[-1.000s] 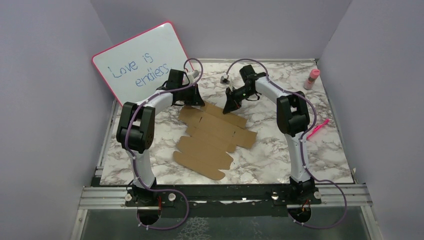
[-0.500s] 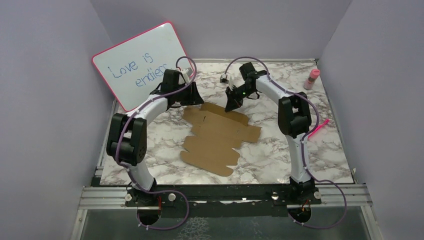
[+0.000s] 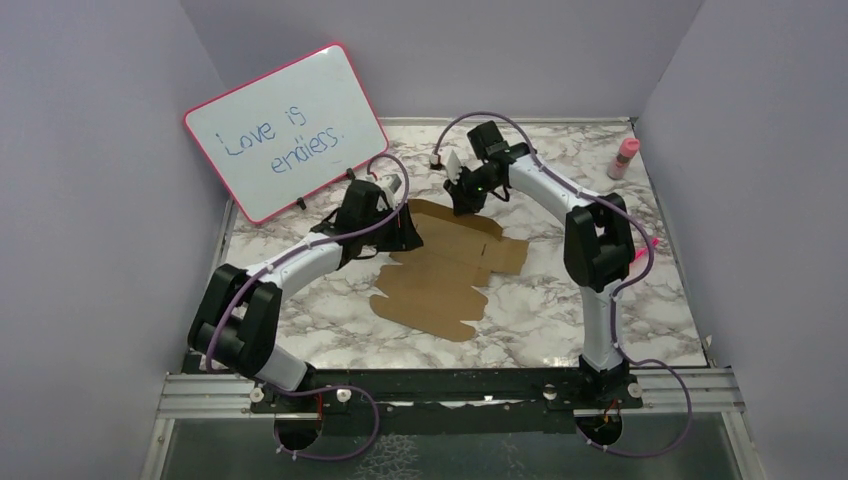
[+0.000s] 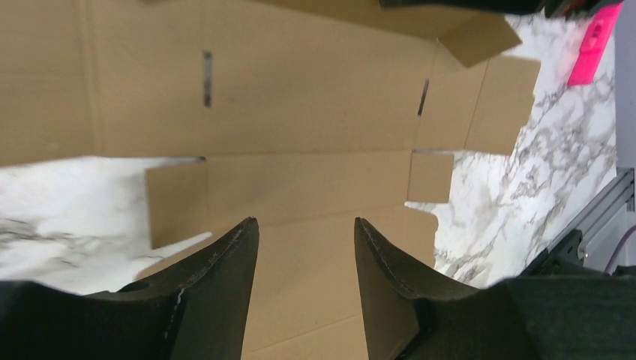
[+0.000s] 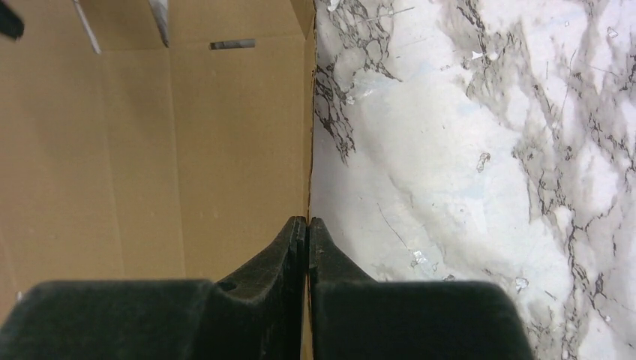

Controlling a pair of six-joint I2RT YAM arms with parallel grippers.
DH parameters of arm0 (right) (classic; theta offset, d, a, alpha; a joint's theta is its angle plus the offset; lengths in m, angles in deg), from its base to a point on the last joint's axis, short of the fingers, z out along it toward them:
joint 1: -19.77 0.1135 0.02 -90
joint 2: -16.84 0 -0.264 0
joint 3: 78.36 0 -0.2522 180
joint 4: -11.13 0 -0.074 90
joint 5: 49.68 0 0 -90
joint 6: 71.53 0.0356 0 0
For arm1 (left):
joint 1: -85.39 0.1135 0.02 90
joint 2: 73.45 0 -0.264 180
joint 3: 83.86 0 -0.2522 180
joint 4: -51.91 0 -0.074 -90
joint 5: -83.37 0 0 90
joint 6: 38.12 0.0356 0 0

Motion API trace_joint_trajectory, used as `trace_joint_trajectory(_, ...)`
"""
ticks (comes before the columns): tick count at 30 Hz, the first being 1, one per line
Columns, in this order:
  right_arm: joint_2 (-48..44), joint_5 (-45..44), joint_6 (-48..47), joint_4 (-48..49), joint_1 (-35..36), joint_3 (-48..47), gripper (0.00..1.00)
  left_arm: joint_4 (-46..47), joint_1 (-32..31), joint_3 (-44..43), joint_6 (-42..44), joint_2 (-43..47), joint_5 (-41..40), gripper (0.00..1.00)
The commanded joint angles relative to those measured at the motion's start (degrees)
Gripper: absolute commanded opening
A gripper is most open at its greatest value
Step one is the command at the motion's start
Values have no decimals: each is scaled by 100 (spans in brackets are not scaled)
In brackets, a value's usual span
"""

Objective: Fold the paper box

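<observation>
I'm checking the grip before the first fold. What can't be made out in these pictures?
- Left wrist view: whether the open left gripper touches the paper box; no side angle.
- Right wrist view: how much cardboard edge the right gripper pinches; its shut fingers cover it.
- Top view: the box's far left corner, under the left gripper.
- Pink marker: mostly behind the right arm in the top view, cut off by the left wrist view's edge.

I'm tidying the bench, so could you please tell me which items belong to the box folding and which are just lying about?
Job in hand: paper box, left end effector, right end effector.
Lying about: whiteboard, pink bottle, pink marker.
</observation>
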Motion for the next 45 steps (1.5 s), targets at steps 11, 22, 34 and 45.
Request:
trace_joint_trajectory(11, -573, -1748, -170, 1232, 432, 884, 9, 1363, -535, 779, -506, -372, -316, 41)
trace_joint_trajectory(22, -973, -2342, -466, 1550, 650, 950, 10, 1729, -536, 1566, -644, -35, -444, 41)
trace_joint_trajectory(34, -1312, -3624, -663, 1841, 1263, 1516, 10, 2575, -565, 1773, -952, -670, -483, 31)
trace_joint_trajectory(45, -1980, -4576, -698, 2345, 1942, 2404, 8, 2929, -570, 1797, -1124, -1164, -450, 27)
